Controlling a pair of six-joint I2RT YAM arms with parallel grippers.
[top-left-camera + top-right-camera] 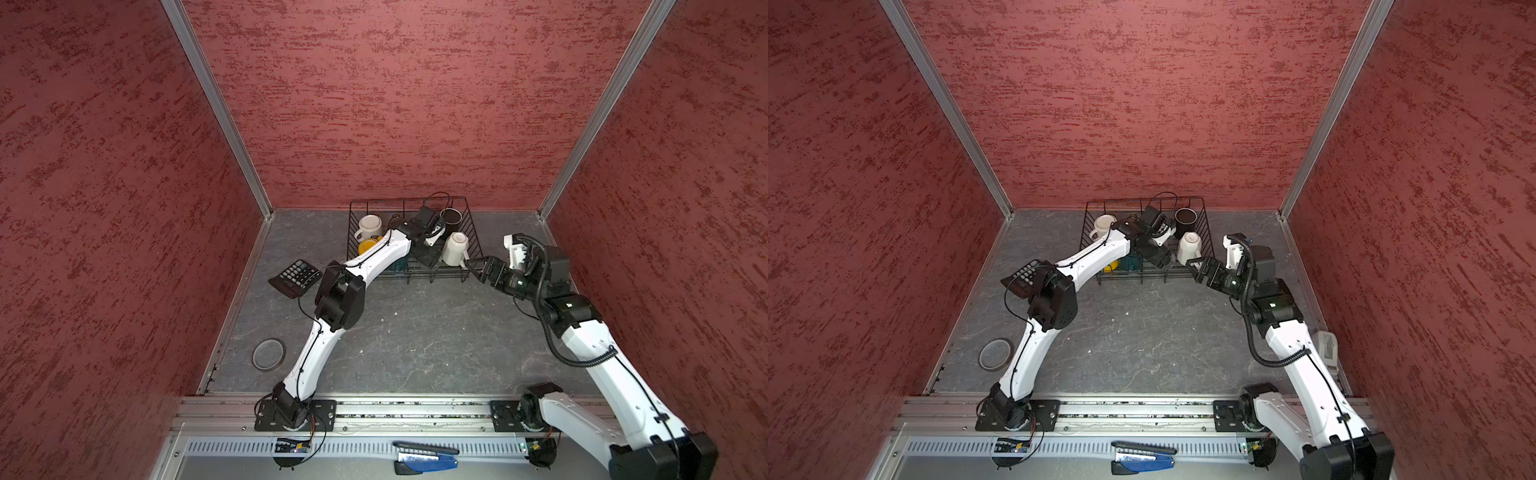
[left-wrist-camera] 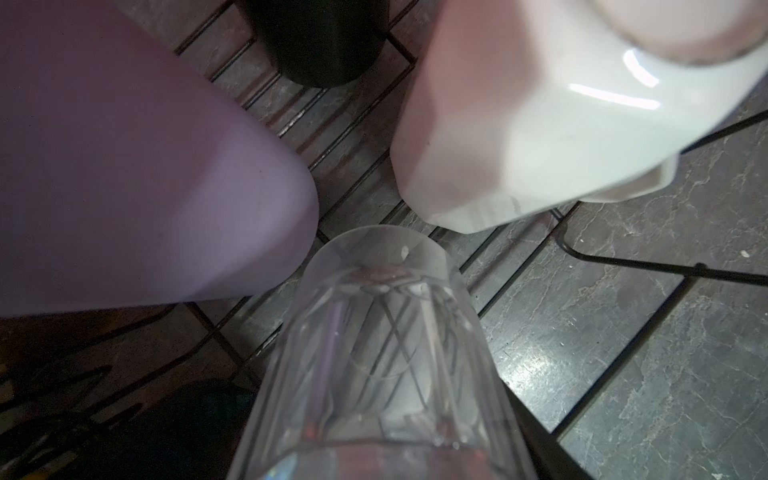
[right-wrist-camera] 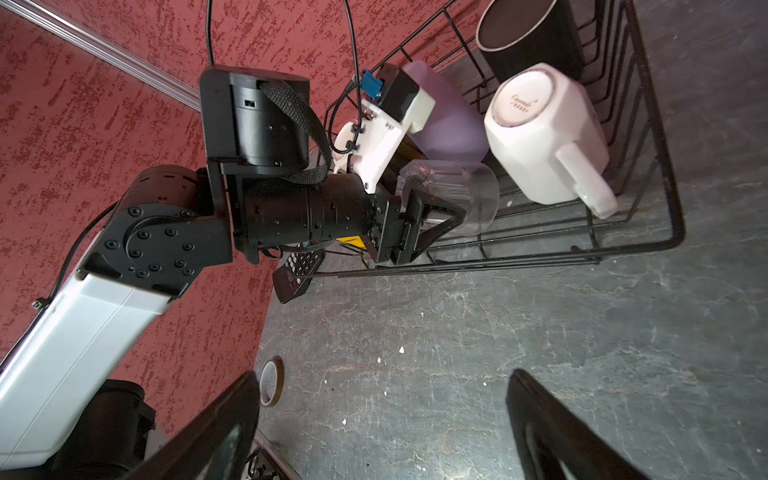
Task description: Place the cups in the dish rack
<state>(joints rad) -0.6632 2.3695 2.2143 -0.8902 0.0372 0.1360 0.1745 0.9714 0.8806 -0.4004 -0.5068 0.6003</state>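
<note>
Clear glass tumbler (image 3: 465,195): clamped in the left gripper (image 3: 434,205), one finger on each side. It sticks out past the fingertips, inside the dish rack (image 3: 665,195). Can't tell if it touches the wires.
Left gripper: closed on that glass, reaching in over the rack's near wall.
Lavender tumbler (image 2: 124,166): right by the held glass's far end, off to one side of the left gripper. Nearly touching the glass, from what I can see.
White mug (image 3: 544,137): bottom-up and tilted, on the other side of the glass, the side facing the right gripper (image 1: 473,269). Its handle points at the rack's near wall.
Black mug (image 3: 528,37): upright, straight ahead of the left gripper, beyond those two.
Right gripper: jaws spread wide with nothing in them. It is held high in front of the rack, well away from the white mug's handle.
Rest of the cups: a second white mug (image 1: 369,226), bottom-up, and a yellow mug (image 1: 368,246) sit back beside the left forearm. A teal mug (image 1: 1133,262) is under that forearm. All three are in the rack.
Other stuff: a calculator (image 1: 296,276) by the left elbow and a tape roll (image 1: 269,354) further back along that arm.
</note>
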